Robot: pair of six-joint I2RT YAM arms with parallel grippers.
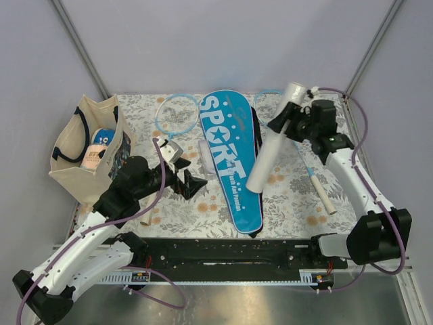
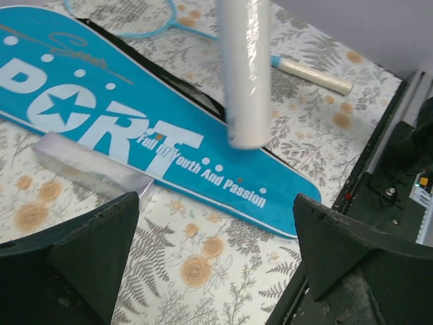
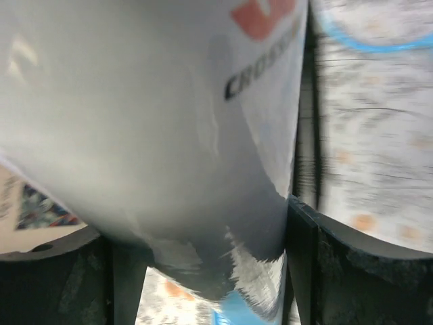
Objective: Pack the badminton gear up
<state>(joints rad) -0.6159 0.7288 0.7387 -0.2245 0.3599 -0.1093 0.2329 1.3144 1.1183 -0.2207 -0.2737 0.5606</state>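
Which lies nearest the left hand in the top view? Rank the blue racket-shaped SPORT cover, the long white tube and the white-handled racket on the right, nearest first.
1. Blue racket-shaped SPORT cover, just right of the left hand.
2. Long white tube, further right, held by the right hand.
3. White-handled racket, far right.

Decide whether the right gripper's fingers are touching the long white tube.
Touching. The right wrist view shows the white tube wedged between the right gripper's fingers, with no gap on either side.
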